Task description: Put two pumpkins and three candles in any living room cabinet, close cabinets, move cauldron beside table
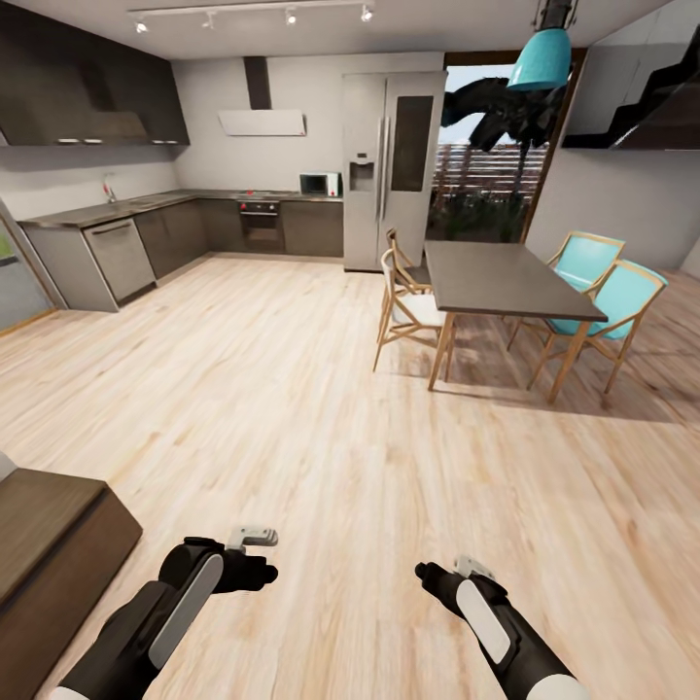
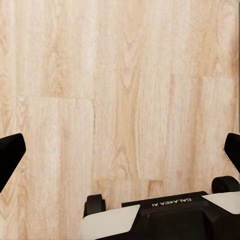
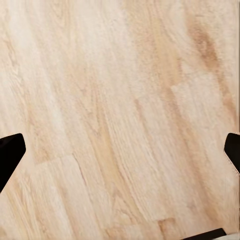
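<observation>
Pale wood floor [image 1: 292, 408], wide; dark-brown cabinet [image 1: 49, 544] at near left; grey dining table [image 1: 506, 277] far right. Left pincer [image 2: 120, 150] and right pincer [image 3: 120, 150] spread, empty. Pumpkins, candles unseen: judged best to turn and scan.

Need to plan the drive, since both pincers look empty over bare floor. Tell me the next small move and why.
Probably turn the base left toward the dark-brown cabinet at the lower left edge of the head view. Both the left pincer and the right pincer hang open over the wooden floor, holding nothing, and ahead stand the dining table and kitchen counter.
</observation>
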